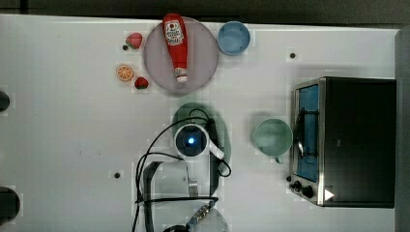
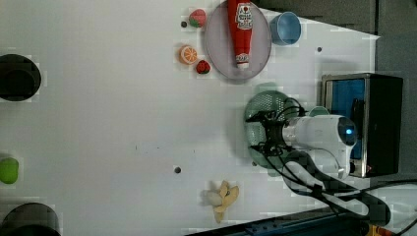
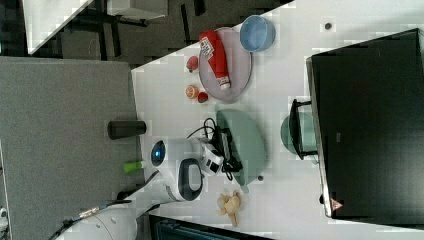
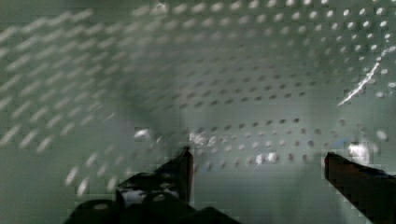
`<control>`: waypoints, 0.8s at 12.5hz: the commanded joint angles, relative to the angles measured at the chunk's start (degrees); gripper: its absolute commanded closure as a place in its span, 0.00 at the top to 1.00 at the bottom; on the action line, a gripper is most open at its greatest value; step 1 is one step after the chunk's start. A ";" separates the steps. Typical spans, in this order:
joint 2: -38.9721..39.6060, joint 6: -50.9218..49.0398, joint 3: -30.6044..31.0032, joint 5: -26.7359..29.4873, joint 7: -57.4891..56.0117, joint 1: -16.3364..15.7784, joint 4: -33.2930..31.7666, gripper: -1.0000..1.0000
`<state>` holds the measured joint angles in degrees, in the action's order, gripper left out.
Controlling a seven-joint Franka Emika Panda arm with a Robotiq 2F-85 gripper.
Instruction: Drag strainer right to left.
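Observation:
The strainer [image 1: 183,112] is a pale mint-green oval colander with small holes, standing near the table's middle, to the top view's left of the round mug [image 1: 273,137]. My arm reaches over it and hides most of it in the top view. More of the strainer [image 2: 260,105] shows in the left view, and in the right view the strainer [image 3: 249,142] is seen from the side. My gripper [image 4: 257,161] is down inside the bowl, open, its two dark fingertips [image 4: 184,163] wide apart over the perforated floor with nothing between them.
A grey plate [image 1: 157,58] carrying a ketchup bottle [image 1: 176,43] lies beyond the strainer, with a blue bowl [image 1: 233,37], two strawberries and an orange slice [image 1: 124,72] nearby. A toaster oven [image 1: 348,140] stands at the top view's right. A ginger root lies near the arm's base.

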<state>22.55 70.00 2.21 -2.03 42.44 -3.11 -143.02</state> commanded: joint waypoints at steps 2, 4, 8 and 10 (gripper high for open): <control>-1.50 1.23 0.52 0.60 3.97 -1.25 1.42 1.00; -1.47 0.93 1.07 0.66 5.96 -2.68 1.76 1.00; -0.20 0.81 2.98 0.69 15.06 -6.33 2.77 1.00; 0.47 0.41 4.10 0.69 18.60 -8.25 4.03 1.00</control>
<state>22.70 70.05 3.57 -1.21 55.17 -7.97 -140.33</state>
